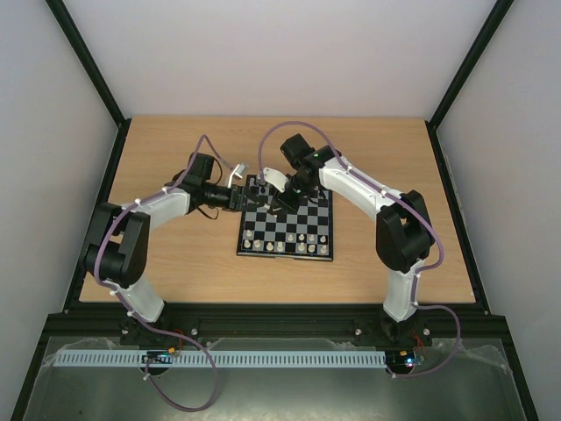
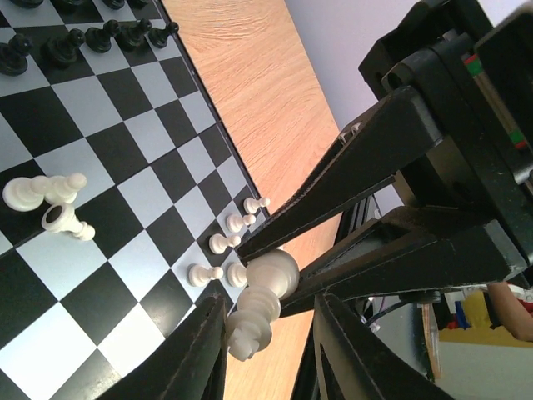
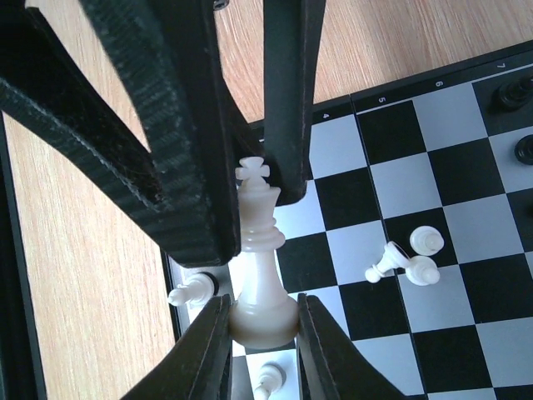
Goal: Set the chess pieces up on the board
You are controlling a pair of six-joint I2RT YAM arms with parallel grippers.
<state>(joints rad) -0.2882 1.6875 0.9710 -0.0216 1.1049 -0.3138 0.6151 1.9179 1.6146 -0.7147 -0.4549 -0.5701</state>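
Observation:
A cream-white king hangs just above the edge of the board. My right gripper is shut on its round base. My left gripper is open, its fingers either side of the king's crowned top; the cross rests against one finger. In the top view both grippers, left and right, meet over the board's far-left part. One white piece lies tipped over mid-board. Several white pawns stand along the near edge. Black pieces stand on the far rows.
The board lies on a wooden table with black frame posts at the corners. The right arm's fingers cross the left wrist view. Bare wood lies beside the board's border.

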